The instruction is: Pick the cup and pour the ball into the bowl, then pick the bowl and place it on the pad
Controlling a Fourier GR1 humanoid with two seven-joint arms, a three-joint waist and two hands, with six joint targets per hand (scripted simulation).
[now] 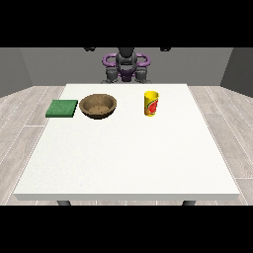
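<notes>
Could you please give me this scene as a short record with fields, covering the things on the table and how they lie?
table: white, robot behind its far edge
cup: yellow with red mark, upright, toward the view's right
bowl: brown, upright, between pad and cup
pad: green, flat, beside the bowl at the view's left, near the table's edge
ball: not visible
contact: the three stand apart
robot hands: not over the table; fingers cannot be told
</notes>
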